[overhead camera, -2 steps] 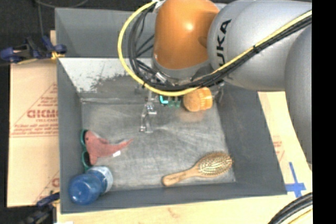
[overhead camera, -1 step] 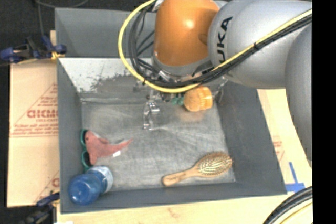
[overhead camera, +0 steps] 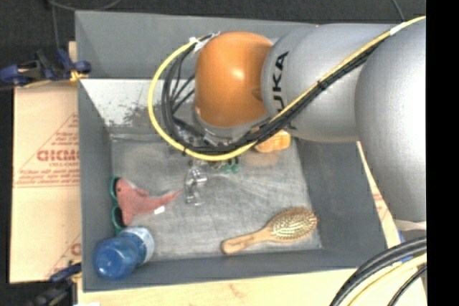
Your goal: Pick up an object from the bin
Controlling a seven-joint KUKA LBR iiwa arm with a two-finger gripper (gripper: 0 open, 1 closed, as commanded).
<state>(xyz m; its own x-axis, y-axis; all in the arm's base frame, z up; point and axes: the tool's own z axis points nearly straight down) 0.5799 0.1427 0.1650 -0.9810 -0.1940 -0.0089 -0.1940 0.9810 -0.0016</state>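
You're looking at the gripper [overhead camera: 193, 186] hanging low over the floor of the grey metal bin [overhead camera: 93, 154], about mid-bin, under the arm's orange wrist cover. Released or clenched: can't tell from this angle, the tip being small & shaded by cables. Nothing is showing as held.

The nearest thing, so prob. the pick, is the rigid pink scissors-like tool [overhead camera: 136, 201]. It's lying left of centre w/ its thin tip pointing at the gripper, just beside it, poss. touching. Its broad end is joining its two dark green loop handles [overhead camera: 113, 206] by the left wall. A blue round plastic bottle [overhead camera: 122, 254] is lying in the front-left corner. A wooden oval hairbrush [overhead camera: 276, 227] is lying front-right, well apart from the gripper. An orange rounded object [overhead camera: 276, 142] is peeking out from under the arm at the back.

What you're risking:
- Closing here may catch only the thin tip, so the rigid tool could be slipping out on the lift.
- Going lower risks scraping the bin floor.
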